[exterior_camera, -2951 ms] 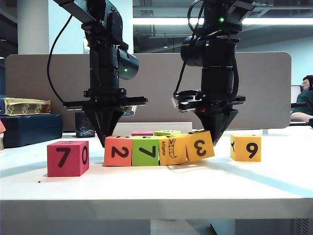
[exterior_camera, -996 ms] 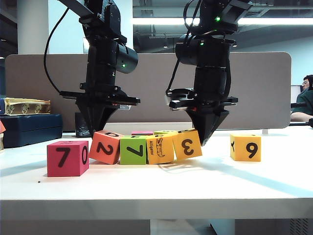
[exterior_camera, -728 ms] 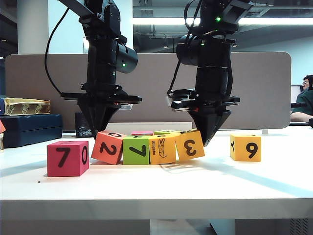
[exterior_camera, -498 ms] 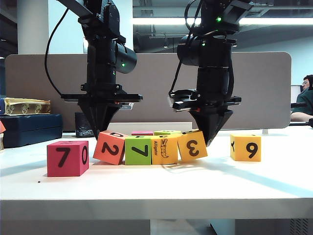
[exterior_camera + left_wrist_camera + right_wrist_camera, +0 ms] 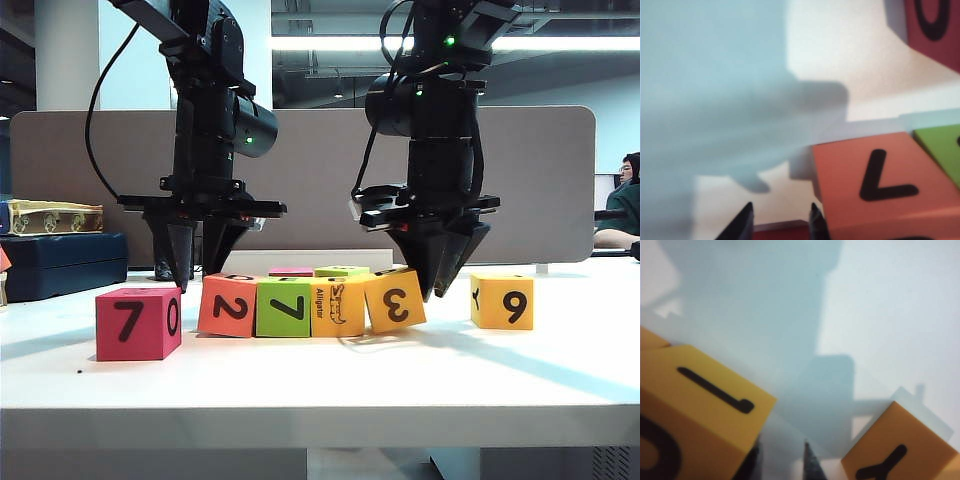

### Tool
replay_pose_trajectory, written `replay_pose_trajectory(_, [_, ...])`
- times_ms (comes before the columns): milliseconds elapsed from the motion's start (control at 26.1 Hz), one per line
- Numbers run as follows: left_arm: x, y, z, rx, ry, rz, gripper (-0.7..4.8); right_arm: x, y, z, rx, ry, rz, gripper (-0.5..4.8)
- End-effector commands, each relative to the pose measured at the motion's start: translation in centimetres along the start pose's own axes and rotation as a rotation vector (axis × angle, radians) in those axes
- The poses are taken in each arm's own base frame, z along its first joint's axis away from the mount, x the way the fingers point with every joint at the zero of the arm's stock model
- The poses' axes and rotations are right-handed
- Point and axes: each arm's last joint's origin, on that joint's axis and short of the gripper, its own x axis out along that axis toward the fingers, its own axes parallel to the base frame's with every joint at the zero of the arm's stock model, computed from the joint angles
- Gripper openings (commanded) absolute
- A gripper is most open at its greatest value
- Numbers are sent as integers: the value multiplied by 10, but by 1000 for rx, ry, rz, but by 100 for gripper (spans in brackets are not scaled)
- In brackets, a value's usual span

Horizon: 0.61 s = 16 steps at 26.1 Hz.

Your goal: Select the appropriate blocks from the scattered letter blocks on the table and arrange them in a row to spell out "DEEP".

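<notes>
Four blocks sit in a row, nearly done — end "3" cube tilts. Left gripper and right gripper flank them, fingers slightly parted, empty.

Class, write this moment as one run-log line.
left gripper: open, beside orange foam "2" cube | right gripper: slightly open beside tilted yellow-orange "3" cube | row: four cubes touching on white table

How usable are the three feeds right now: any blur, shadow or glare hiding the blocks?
Exterior view: sharp, evenly lit, ceiling strip light blown out; the row from orange "2" block to "3" block reads clearly. Left wrist view: soft, a big shadow over the table, left gripper tips dark. Right wrist view: blurred and shadowed; right gripper barely visible.
</notes>
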Motion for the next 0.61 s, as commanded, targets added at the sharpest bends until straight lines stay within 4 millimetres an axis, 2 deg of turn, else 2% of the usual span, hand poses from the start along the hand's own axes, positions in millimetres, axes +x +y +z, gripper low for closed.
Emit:
replay_pose_trajectory(38, [-2, -6, -1, 11, 1, -49, 134, -2, 5, 5, -5, -40, 36, 100])
replay_pose_trajectory(498, [-1, -5, 0, 15, -9, 1, 133, -2, 5, 4, -3, -33, 37, 99])
replay_pose_trajectory(613, [-1, -4, 0, 28, -16, 30, 107, -2, 5, 4, -3, -34, 37, 96])
